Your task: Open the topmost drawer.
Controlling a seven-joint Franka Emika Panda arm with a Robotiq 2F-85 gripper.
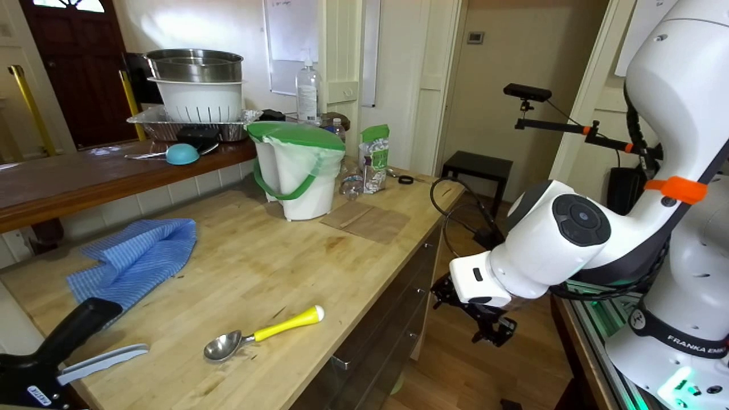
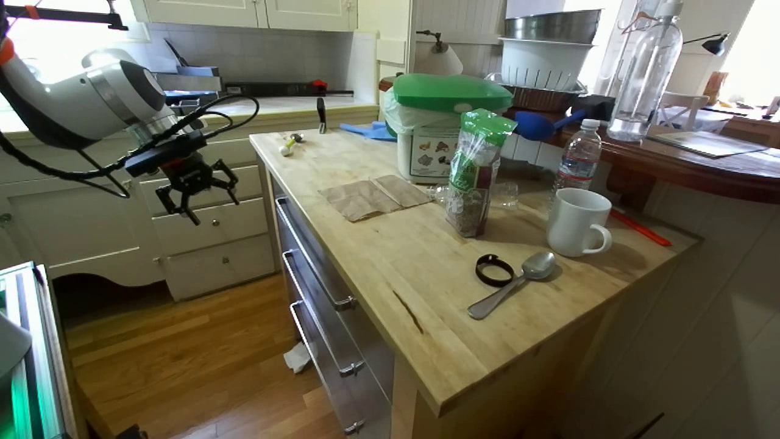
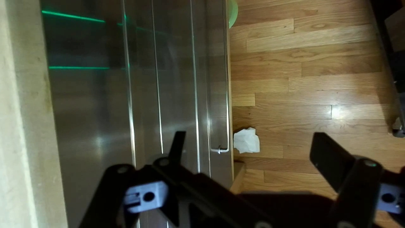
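The topmost drawer is shut, its stainless steel front flush under the countertop's front edge. It also shows in the wrist view. A long metal bar handle runs along its front; in the wrist view the handle is a bright line at left of the gripper. The drawer's inside is hidden. My black gripper is open and empty, in the air in front of the drawers and apart from the handle. In the wrist view the fingers of my gripper are spread wide over the floor and lower drawers.
Lower drawers with bar handles lie under the topmost one. The wooden countertop holds a white bin with green lid, ice cream scoop, blue cloth and mug. White paper lies on the floor.
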